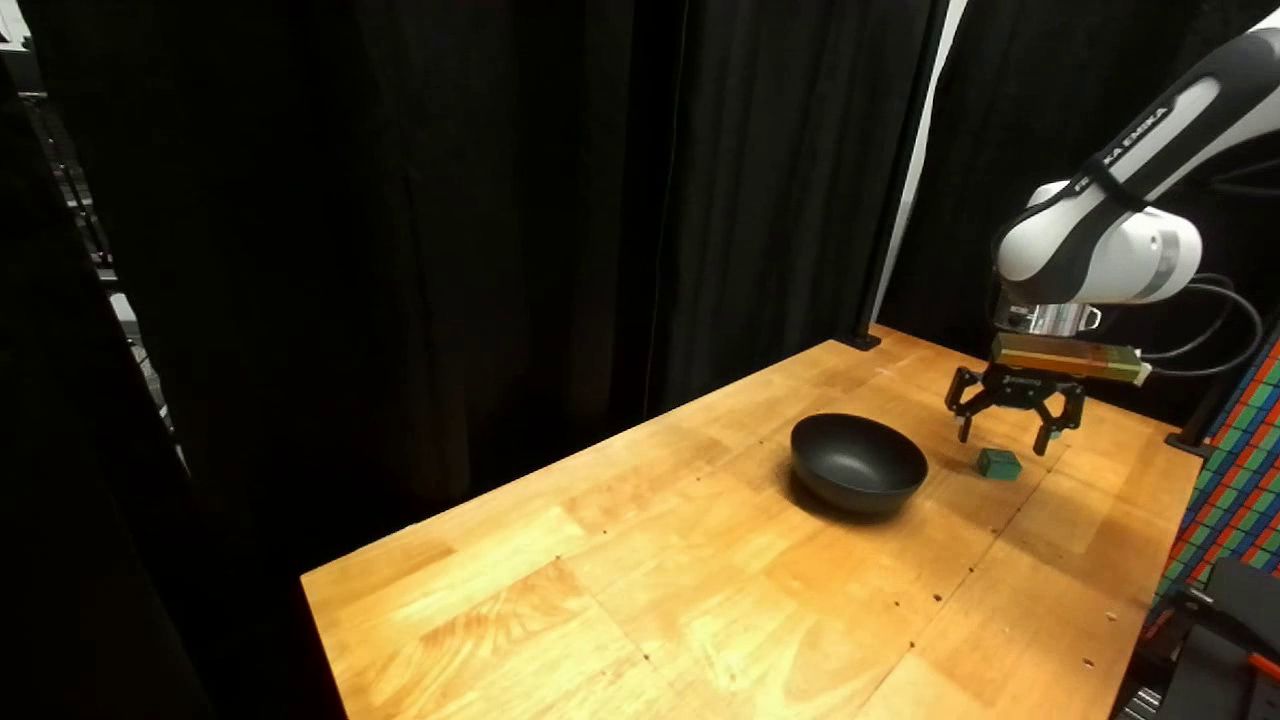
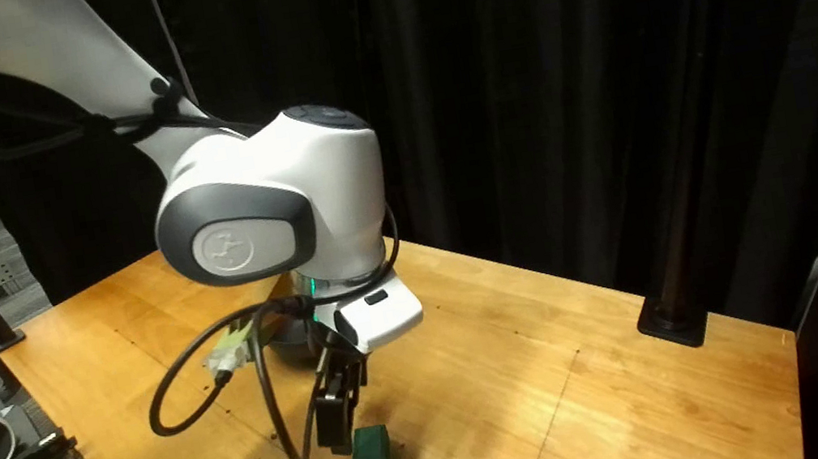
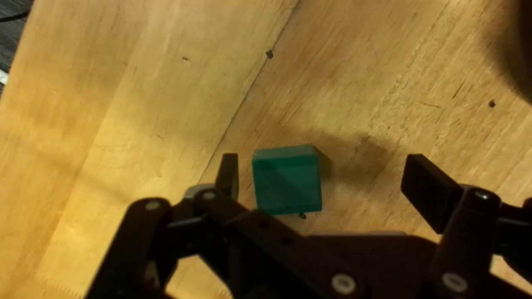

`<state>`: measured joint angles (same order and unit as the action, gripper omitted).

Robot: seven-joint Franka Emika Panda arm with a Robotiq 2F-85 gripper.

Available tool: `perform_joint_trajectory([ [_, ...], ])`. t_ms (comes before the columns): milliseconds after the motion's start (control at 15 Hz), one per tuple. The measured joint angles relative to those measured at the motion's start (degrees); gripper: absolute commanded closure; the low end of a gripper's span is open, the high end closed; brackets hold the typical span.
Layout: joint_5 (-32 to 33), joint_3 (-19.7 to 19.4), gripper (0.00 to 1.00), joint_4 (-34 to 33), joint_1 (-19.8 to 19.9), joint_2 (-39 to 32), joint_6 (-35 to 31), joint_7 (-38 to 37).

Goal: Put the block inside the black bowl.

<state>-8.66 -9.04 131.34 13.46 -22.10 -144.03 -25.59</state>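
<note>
Black curtains (image 1: 520, 220) surround a wooden table (image 1: 720, 590).

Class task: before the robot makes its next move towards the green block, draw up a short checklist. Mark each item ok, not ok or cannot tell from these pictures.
1. Fingers open: ok; the wrist view shows a wide gap.
2. Green block centred between them: not ok; in the wrist view it sits nearer one finger.
3. Block resting on the table: ok.
4. Fingers low enough to grip: cannot tell; no view settles their height against the block.
5. Black bowl upright: ok; its open side faces up in an exterior view.
</note>
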Motion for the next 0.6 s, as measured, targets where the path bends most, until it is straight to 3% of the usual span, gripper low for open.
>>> perform_joint_trajectory([
  [67, -0.94, -0.14, 0.0, -1.2, 0.0, -1.78, -0.14, 0.12],
  [133, -1.68, -0.27, 0.25, -2.31, 0.01, -3.32, -0.26, 0.25],
  [200, -2.13, -0.44, 0.26, -3.39, 0.02, -4.7, -0.28, 0.31],
  [600, -3.47, -1.73, 0.73, -7.6, 0.15, -9.23, -0.19, 0.88],
])
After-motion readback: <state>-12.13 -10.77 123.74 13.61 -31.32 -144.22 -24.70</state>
